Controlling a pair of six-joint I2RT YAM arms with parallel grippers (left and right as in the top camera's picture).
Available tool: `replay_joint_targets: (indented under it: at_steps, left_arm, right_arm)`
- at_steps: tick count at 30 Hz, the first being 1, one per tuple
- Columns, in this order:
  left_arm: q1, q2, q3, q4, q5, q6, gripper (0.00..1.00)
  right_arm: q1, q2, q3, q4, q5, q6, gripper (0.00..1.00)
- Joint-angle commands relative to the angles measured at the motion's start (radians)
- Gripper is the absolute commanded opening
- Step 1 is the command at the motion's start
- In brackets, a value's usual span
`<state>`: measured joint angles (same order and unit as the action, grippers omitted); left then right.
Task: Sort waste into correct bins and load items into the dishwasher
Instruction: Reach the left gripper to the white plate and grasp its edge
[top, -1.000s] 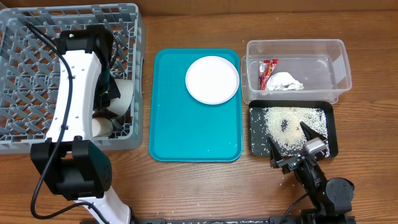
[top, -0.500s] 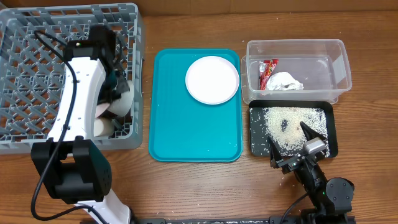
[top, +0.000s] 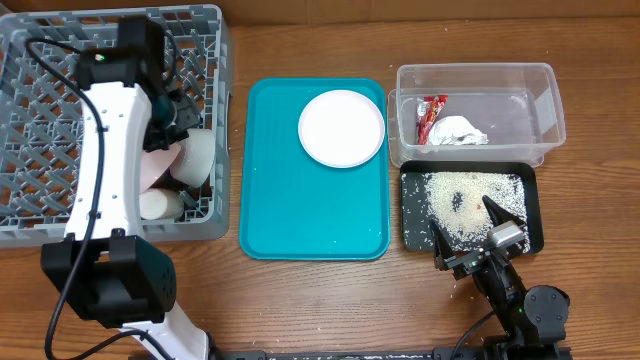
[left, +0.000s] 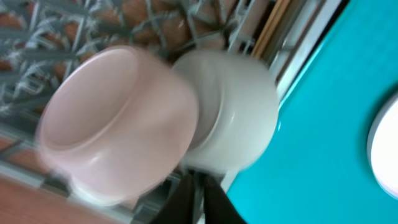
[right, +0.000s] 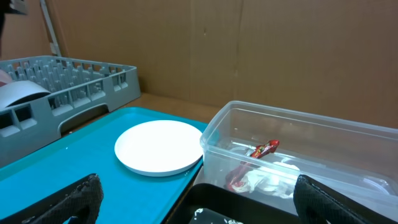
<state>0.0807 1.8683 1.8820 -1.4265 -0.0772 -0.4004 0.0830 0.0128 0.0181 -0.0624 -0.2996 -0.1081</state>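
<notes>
Status: I read this as the tail of the loading step. The left gripper (left: 199, 200) hangs over the large square grey plastic dish rack (top: 40, 228), which is left of the teal serving tray (top: 300, 210). Its wrist view is motion-blurred, so I cannot tell how far the jaws are apart or whether they have anything. Just beyond the fingers, the small pink bowl (left: 118, 124) and the pale greenish-white bowl (left: 236, 112) lie on their sides in the rack, touching. The thin wooden chopsticks (left: 273, 25) sit past them and a small white cup (top: 160, 205) is alongside. The only item I see outside the rack is the round pale pink-white plate (top: 341, 127), on the teal tray's far right corner.

Waste looks done. The small red snack wrapper (top: 430, 115) and crumpled white paper wad (top: 460, 131) are in the clear plastic tub (top: 545, 110) right of the teal tray. The loose white rice (top: 465, 195) is in the shallow black tray (top: 535, 215) below it, with a few stray grains on the wood.

The right gripper (top: 462, 216) is parked by the black tray, jaws wide apart and empty. My call for the next move: lift clear of the rack wall, cross to the plate and grip it by the rim, since it lies flat and will be awkward to pinch. The surface is a brown wooden table (top: 300, 300), with a plain cardboard backdrop (right: 249, 50) behind it.
</notes>
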Motion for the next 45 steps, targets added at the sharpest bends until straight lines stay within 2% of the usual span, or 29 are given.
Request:
replay_joint_targets:
  at_steps: [1, 4, 6, 7, 11, 18, 21, 26, 30, 31, 32, 33, 34, 36, 37, 39, 40, 41, 42, 45]
  left_arm:
    - [0.010, 0.001, 0.059, -0.093, 0.019, 0.090, 0.17]
    - [0.004, 0.002, 0.008, -0.180, -0.019, 0.101, 0.15]
    - [0.003, 0.002, -0.050, -0.193, -0.070, 0.078, 0.05]
    - [0.003, 0.002, -0.080, -0.180, -0.085, 0.074, 0.04]
    - [0.010, 0.002, -0.197, -0.081, -0.087, 0.077, 0.04]
    - [0.008, 0.002, -0.221, 0.160, -0.090, 0.086, 0.04]
    - [0.009, 0.002, -0.198, 0.221, -0.090, 0.076, 0.04]
    - [0.008, 0.001, -0.071, 0.215, -0.025, 0.049, 0.04]
    - [0.008, 0.001, 0.045, 0.170, 0.066, 0.061, 0.04]
    - [0.010, 0.001, 0.124, 0.107, 0.079, 0.061, 0.04]
    - [0.010, 0.001, 0.159, 0.071, 0.078, 0.065, 0.08]
    - [0.010, 0.001, 0.192, 0.030, 0.077, 0.073, 0.19]
    - [0.010, 0.001, 0.225, -0.022, 0.072, 0.091, 0.36]
    - [0.010, 0.001, 0.247, -0.095, 0.038, 0.125, 0.65]
    - [0.010, 0.001, 0.247, -0.127, 0.014, 0.138, 0.68]
    - [0.010, 0.003, 0.242, -0.198, -0.044, 0.156, 0.69]
    - [0.010, 0.003, 0.236, -0.224, -0.067, 0.163, 0.65]
    - [0.010, 0.003, 0.232, -0.256, -0.098, 0.166, 0.52]
    - [0.008, 0.003, 0.232, -0.263, -0.111, 0.166, 0.49]
    - [-0.033, -0.027, 0.232, -0.264, -0.082, 0.192, 0.49]
  right_arm:
    - [-0.005, -0.008, -0.010, 0.006, -0.001, 0.003, 1.00]
    - [-0.005, -0.008, -0.010, 0.006, -0.001, 0.003, 1.00]
    - [-0.005, -0.008, -0.010, 0.006, -0.001, 0.003, 1.00]
    - [-0.005, -0.008, -0.010, 0.006, -0.001, 0.003, 1.00]
    - [-0.005, -0.008, -0.010, 0.006, -0.001, 0.003, 1.00]
    - [-0.005, -0.008, -0.010, 0.006, -0.001, 0.003, 1.00]
    - [-0.005, -0.008, -0.010, 0.006, -0.001, 0.003, 1.00]
    - [-0.005, -0.008, -0.010, 0.006, -0.001, 0.003, 1.00]
    - [-0.005, -0.008, -0.010, 0.006, -0.001, 0.003, 1.00]
    - [-0.005, -0.008, -0.010, 0.006, -0.001, 0.003, 1.00]
    - [-0.005, -0.008, -0.010, 0.006, -0.001, 0.003, 1.00]
    - [-0.005, -0.008, -0.010, 0.006, -0.001, 0.003, 1.00]
    - [-0.005, -0.008, -0.010, 0.006, -0.001, 0.003, 1.00]
    - [-0.005, -0.008, -0.010, 0.006, -0.001, 0.003, 0.99]
    - [-0.005, -0.008, -0.010, 0.006, -0.001, 0.003, 1.00]
    - [-0.005, -0.008, -0.010, 0.006, -0.001, 0.003, 1.00]
    - [-0.005, -0.008, -0.010, 0.006, -0.001, 0.003, 1.00]
    - [-0.005, -0.008, -0.010, 0.006, -0.001, 0.003, 1.00]
    - [-0.005, -0.008, -0.010, 0.006, -0.001, 0.003, 1.00]
    - [-0.005, -0.008, -0.010, 0.006, -0.001, 0.003, 1.00]
